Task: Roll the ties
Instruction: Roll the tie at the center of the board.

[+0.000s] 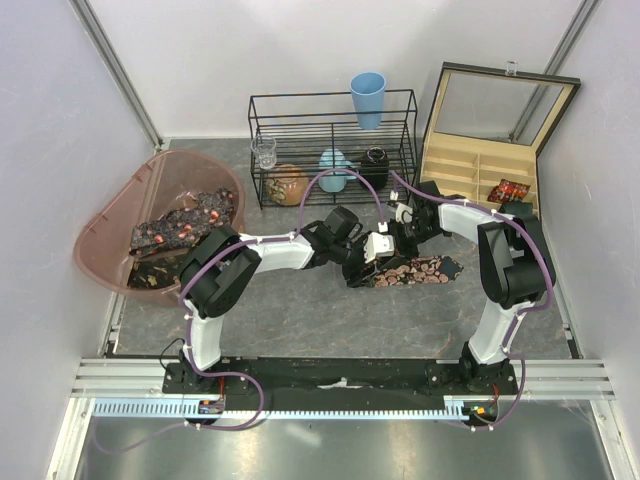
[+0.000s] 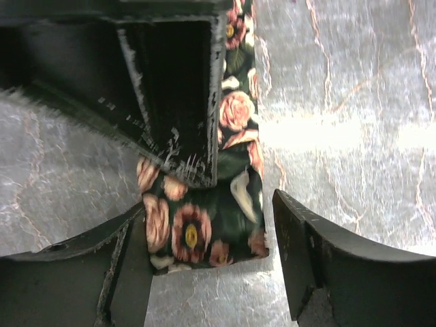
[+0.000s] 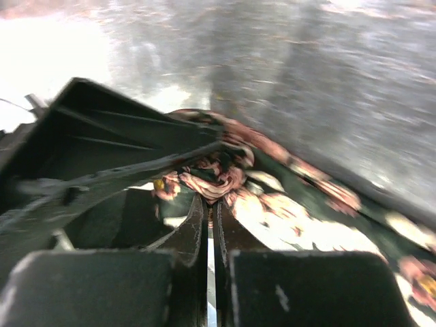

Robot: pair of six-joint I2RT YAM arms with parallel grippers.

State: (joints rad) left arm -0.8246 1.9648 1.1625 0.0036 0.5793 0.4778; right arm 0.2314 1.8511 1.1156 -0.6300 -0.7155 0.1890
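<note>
Left gripper (image 2: 208, 204) jaws stand apart, straddling one end of the tie (image 2: 204, 235) — its length runs straight away from them across the table (image 2: 354, 102). Right gripper (image 3: 210, 201), jaws together, pinches bunched fabric just ahead.

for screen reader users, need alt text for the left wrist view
A dark tie with pink roses lies on a grey marbled table, its end between the open jaws of the left gripper. A black finger from the other arm covers part of the tie at upper left.
</note>
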